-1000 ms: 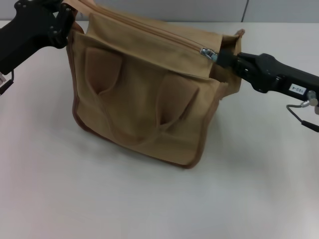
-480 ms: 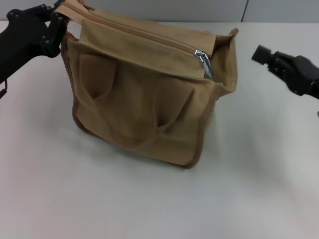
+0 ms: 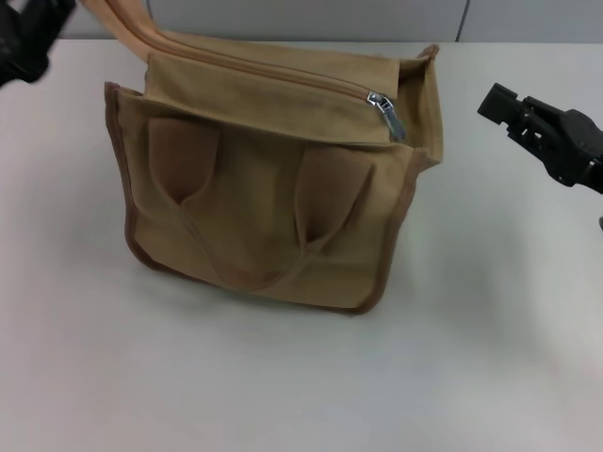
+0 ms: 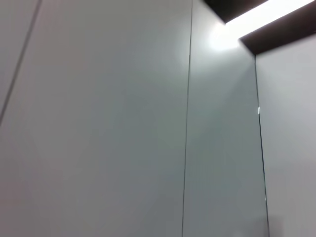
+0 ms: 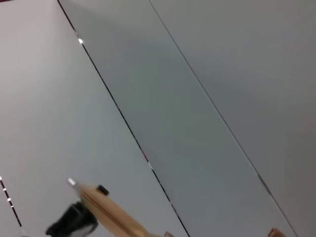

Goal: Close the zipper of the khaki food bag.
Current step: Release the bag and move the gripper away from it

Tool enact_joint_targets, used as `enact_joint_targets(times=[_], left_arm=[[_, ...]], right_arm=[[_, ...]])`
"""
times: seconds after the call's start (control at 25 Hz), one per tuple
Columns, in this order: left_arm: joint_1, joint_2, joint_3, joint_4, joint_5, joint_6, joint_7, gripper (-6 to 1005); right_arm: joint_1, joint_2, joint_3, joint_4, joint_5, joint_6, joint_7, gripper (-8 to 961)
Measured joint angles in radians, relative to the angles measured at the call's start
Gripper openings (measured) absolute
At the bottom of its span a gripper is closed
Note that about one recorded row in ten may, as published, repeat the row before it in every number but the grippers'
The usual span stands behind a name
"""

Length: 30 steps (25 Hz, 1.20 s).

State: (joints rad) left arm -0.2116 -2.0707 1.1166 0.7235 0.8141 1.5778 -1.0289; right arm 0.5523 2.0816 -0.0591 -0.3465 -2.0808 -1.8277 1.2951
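Khaki food bag (image 3: pixel 264 207), soft canvas that likely sags under pull, stands on the table (image 3: pixel 283 377) between both grippers. Zipper (image 3: pixel 283 80) slider faces the right gripper (image 3: pixel 492 99); its pull tab is probably the best hold. Left gripper (image 3: pixel 24 38) is at the bag's strap; both grippers' fingers are nearly closed.

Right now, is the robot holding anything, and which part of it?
The right gripper holds nothing. The left gripper holds the bag's strap.
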Motion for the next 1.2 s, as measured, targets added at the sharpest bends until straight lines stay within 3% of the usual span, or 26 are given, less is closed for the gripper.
enact_joint_targets(times=[0.04, 0.24, 0.48, 0.64, 0.92, 1.12, 1.2], left_arm=[[0.000, 0.001, -0.001, -0.002, -0.017, 0.020, -0.006, 165], [0.006, 0.006, -0.002, -0.011, -0.030, 0.130, -0.035, 388], [0.009, 0.007, -0.018, -0.115, 0.006, 0.288, 0.042, 615], [0.008, 0.011, -0.041, -0.108, 0.079, 0.317, 0.051, 672], [-0.059, 0.023, -0.135, -0.086, 0.086, 0.267, -0.067, 772], [-0.144, 0.018, -0.227, -0.086, 0.097, 0.180, -0.266, 773], [-0.182, 0.021, -0.232, -0.082, 0.161, 0.114, -0.306, 774]], right_arm=[[0.000, 0.000, -0.002, 0.007, 0.000, 0.001, -0.009, 81], [0.003, 0.000, -0.005, 0.025, 0.001, 0.004, -0.058, 183], [-0.007, 0.002, 0.008, 0.080, 0.027, 0.036, -0.201, 447], [-0.003, 0.002, -0.002, 0.096, 0.051, 0.045, -0.233, 633], [0.017, 0.004, -0.004, 0.156, 0.052, 0.063, -0.291, 674], [0.023, 0.004, -0.004, 0.183, 0.052, 0.074, -0.302, 698], [0.022, 0.004, -0.004, 0.186, 0.053, 0.074, -0.303, 699]])
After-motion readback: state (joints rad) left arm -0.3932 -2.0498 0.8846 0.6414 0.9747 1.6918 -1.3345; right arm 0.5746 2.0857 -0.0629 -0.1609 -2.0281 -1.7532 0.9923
